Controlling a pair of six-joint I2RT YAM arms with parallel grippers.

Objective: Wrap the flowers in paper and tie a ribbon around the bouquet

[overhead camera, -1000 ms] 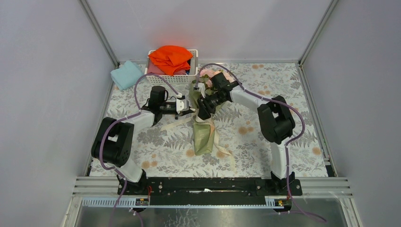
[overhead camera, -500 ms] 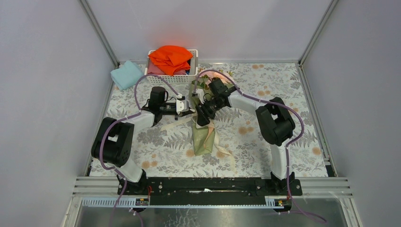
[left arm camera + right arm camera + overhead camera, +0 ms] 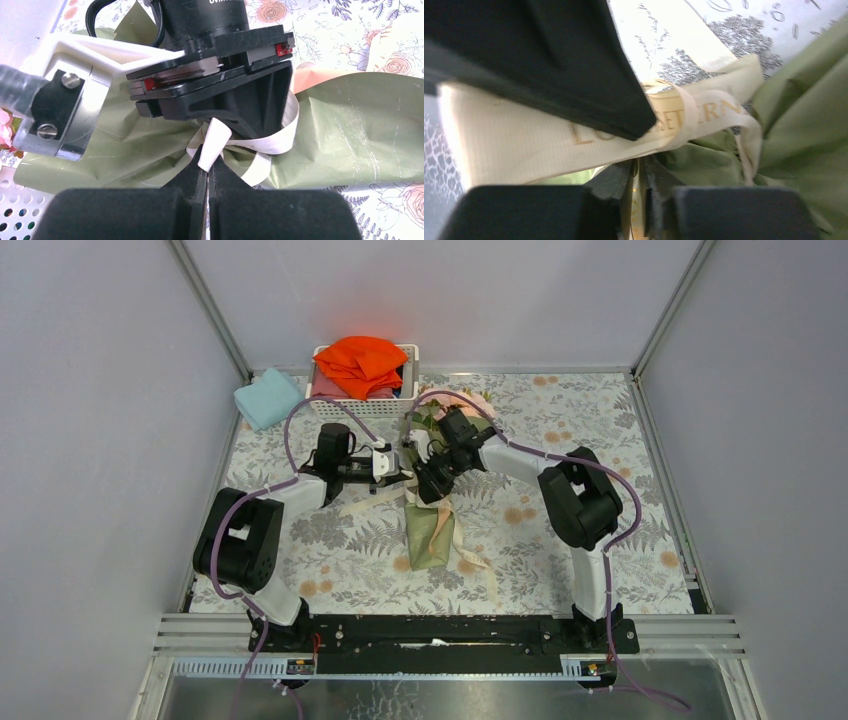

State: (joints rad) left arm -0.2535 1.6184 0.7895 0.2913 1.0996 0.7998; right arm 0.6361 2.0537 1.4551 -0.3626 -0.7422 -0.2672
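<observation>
The bouquet, a cone of olive-green paper, lies mid-table with its narrow end toward the arms. Pink flowers peek out at its far end behind the right arm. The cream ribbon loops around the cone's waist. My left gripper is shut on a ribbon strand just at the wrap. My right gripper comes in from the opposite side, its jaws closed on another strand of ribbon. Both grippers meet over the cone's waist, the left gripper and the right gripper nearly touching.
A white basket holding bright orange cloth stands at the back, just behind the grippers. A light-blue folded cloth lies at the back left. Loose ribbon tails trail on the floral tablecloth right of the cone.
The right gripper has moved down a little, turning slightly, and closed onto the ribbon. The left arm and the bouquet have stayed put.
</observation>
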